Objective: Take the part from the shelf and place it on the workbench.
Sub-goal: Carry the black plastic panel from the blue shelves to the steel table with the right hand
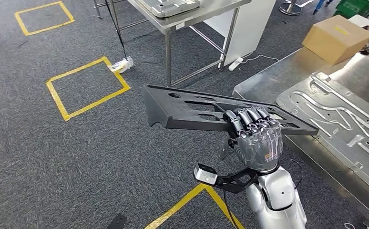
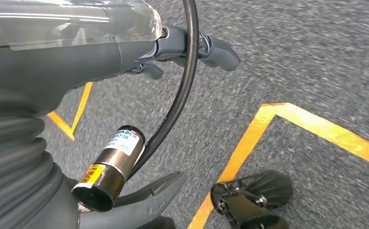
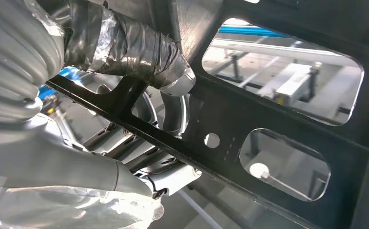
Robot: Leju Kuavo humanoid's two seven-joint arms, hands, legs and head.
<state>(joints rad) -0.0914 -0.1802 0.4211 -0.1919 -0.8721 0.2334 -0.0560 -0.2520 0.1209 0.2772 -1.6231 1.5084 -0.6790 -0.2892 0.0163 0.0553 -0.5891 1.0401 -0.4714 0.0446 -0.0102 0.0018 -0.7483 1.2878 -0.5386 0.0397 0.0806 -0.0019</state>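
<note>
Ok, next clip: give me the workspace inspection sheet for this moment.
Surface: steel workbench at right, a silver metal panel lying on it.
Job's things: black part, flat with cutouts, held off the bench over the carpet.
Clutter: cardboard box on the bench's far end.
Hands: right hand grips the part's near edge; left hand hangs over the floor.
Cables: black cable down to the floor by the far table.
Surroundings: grey carpet, yellow tape squares.

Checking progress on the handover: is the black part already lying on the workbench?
No. In the head view the right hand holds the black part in the air, mostly over carpet, beside the workbench.
</note>
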